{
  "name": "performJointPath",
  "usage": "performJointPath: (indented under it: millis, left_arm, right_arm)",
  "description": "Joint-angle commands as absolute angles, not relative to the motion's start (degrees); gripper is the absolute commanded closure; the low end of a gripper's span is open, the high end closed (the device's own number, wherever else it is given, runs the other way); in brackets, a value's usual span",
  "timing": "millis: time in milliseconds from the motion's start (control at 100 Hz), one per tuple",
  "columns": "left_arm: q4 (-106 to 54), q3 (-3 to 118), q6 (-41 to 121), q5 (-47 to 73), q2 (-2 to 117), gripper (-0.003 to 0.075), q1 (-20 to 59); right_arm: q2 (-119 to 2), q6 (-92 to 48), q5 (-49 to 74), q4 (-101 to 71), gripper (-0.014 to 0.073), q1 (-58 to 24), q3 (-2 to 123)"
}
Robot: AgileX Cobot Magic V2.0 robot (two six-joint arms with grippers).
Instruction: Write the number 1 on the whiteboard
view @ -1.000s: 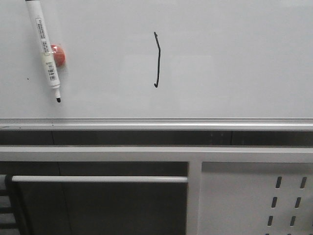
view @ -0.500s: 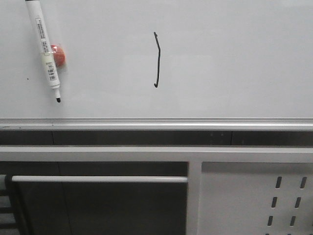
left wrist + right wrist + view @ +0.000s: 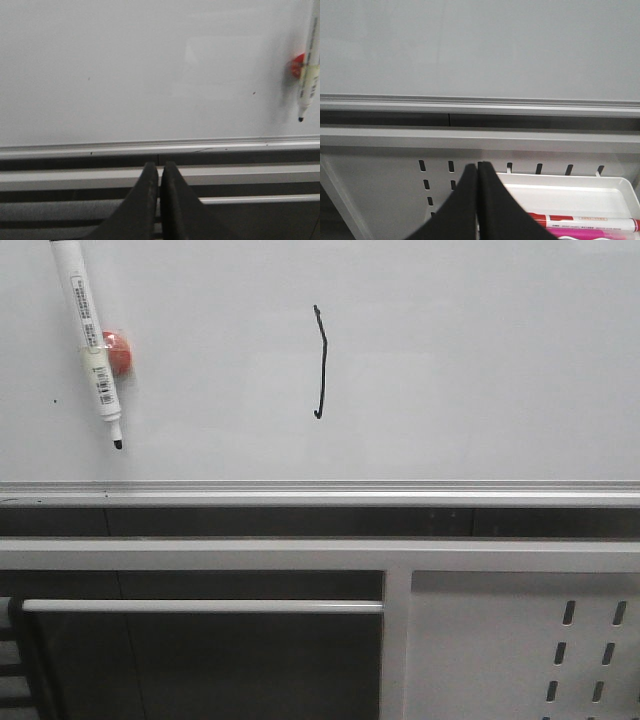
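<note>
One whiteboard (image 3: pixel 480 360) fills the upper front view, slotted white panel (image 3: pixel 520 650) below at 5 o'clock. One marker (image 3: pixel 90 340) hangs at 10 o'clock, tip down, over one red magnet (image 3: pixel 120 352). One number 1 (image 3: pixel 322 362) sits mid-board, long axis vertical, unobstructed. Left claw (image 3: pixel 160 172) pressed together, empty; right claw (image 3: pixel 477 172) likewise, above a tray (image 3: pixel 600 192) of markers.

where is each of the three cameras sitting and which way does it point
Front view: looks forward at the whiteboard bearing the number 1 and a marker; no part of the robot shows.
Left wrist view: sits on the left arm, facing the board's lower frame; the shut left pincer shows.
Right wrist view: sits on the right arm, facing the slotted panel and a tray of markers; the shut right pincer shows.
Shared: the front and left wrist views both show the marker and red magnet.
</note>
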State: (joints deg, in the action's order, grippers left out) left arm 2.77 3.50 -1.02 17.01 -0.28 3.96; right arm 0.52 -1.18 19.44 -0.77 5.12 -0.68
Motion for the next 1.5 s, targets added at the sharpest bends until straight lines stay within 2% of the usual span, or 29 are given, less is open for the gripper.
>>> performJointPath:
  millis: [0,200,490,1490]
  left_arm:
    - [3.48,3.36,-2.29,12.2,-1.88,0.0738,2.18]
    - [3.48,-1.57,-1.51,12.36,-1.88,0.0738,0.78]
    - [4.88,-1.58,-1.51,16.61,-1.88,0.0738,0.78]
    - [4.93,-1.58,-2.25,16.42,-1.88,0.0738,2.83]
  right_arm:
    - [1.69,-1.7,17.7,-1.15,0.0673,5.08,-2.31]
    - [1.69,-1.7,17.7,-1.15,0.0673,5.08,-2.31]
    - [1.69,-1.7,17.7,-1.15,0.0673,5.08,-2.31]
    - [1.69,-1.7,17.7,-1.15,0.0673,5.08,-2.31]
